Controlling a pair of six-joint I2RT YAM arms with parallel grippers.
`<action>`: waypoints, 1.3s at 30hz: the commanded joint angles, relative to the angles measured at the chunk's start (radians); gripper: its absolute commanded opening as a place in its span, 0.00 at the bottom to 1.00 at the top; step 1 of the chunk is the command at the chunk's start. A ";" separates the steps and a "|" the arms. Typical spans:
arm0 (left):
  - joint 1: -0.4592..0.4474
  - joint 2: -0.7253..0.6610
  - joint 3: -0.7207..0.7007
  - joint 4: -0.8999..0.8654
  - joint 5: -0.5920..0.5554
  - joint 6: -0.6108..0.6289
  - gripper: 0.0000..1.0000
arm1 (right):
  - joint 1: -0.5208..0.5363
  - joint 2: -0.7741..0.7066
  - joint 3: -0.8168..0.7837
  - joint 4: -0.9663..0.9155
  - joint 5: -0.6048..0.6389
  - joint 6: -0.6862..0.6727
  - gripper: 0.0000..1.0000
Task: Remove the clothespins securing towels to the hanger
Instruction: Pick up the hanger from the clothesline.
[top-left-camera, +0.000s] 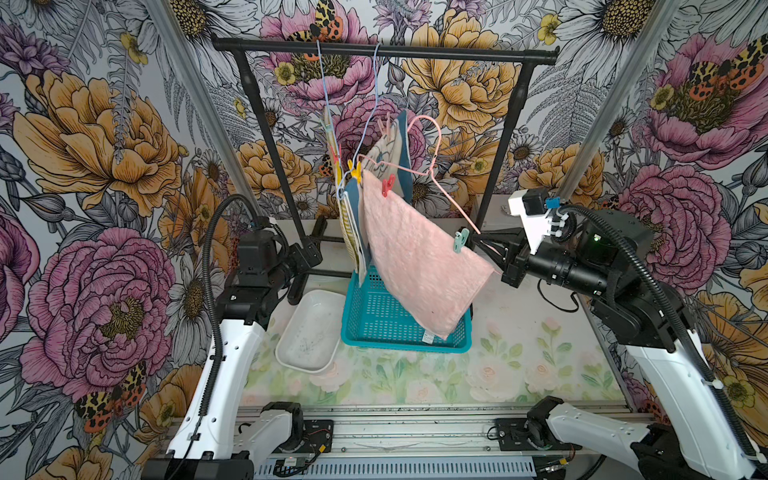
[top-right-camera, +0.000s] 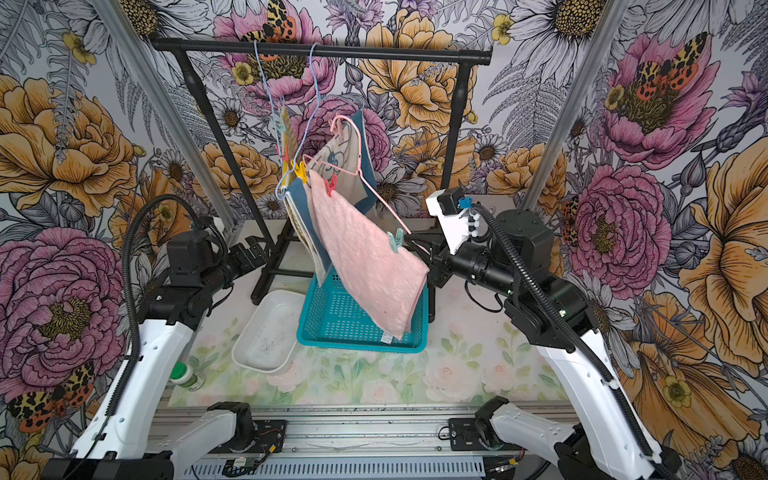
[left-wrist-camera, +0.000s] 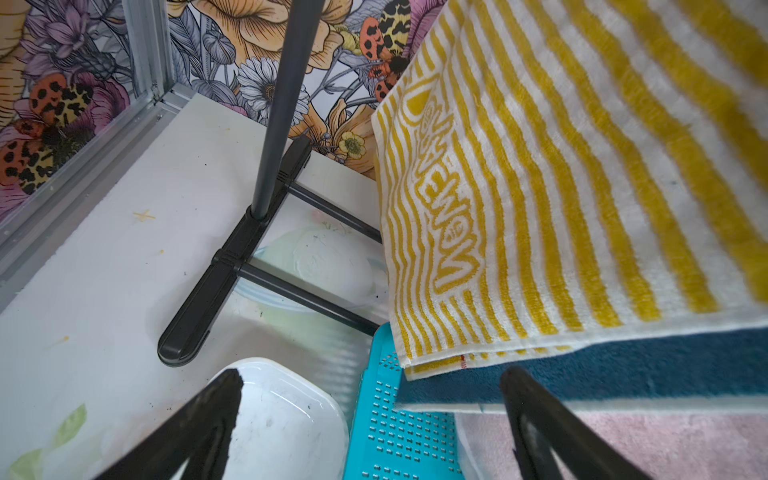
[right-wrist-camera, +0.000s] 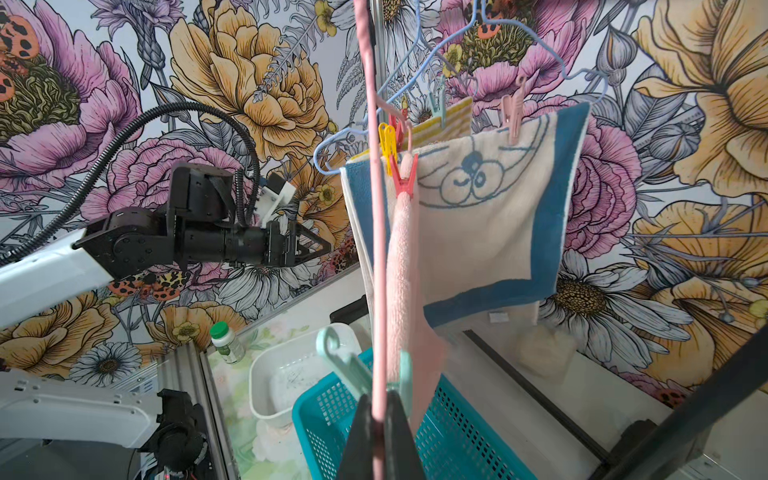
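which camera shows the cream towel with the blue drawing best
The right wrist view: the cream towel faces the camera, drawing and blue border plain. Both top views show it slanted and partly hidden by the pink towel. The left wrist view catches only a blue strip, likely its border.

pink towel (top-left-camera: 419, 266): slanted on pink hanger (right-wrist-camera: 377, 249), red clothespin (top-left-camera: 387, 185), mint clothespin (top-left-camera: 460, 240) | cream-blue towel (right-wrist-camera: 490, 232): yellow clothespin (right-wrist-camera: 388, 141), pale-pink clothespin (right-wrist-camera: 512, 112) | striped towel (left-wrist-camera: 582, 166): hanging

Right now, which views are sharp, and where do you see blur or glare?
Both top views: evenly lit and sharp, the posts slanted by the wide lens. Left wrist view: striped towel partly blurred, small glare on the tray. Right wrist view: mint pin and hanger near the right fingers are soft, the wall sharp.
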 joint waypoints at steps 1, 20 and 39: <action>0.015 -0.033 -0.024 -0.023 0.034 -0.009 0.99 | 0.010 0.020 -0.009 0.034 -0.033 0.002 0.00; 0.022 -0.025 -0.027 -0.032 0.058 0.011 0.99 | -0.052 0.114 -0.070 0.070 -0.157 -0.131 0.00; -0.250 -0.005 0.132 -0.036 0.072 0.196 0.93 | -0.117 0.255 -0.126 0.071 -0.278 -0.255 0.00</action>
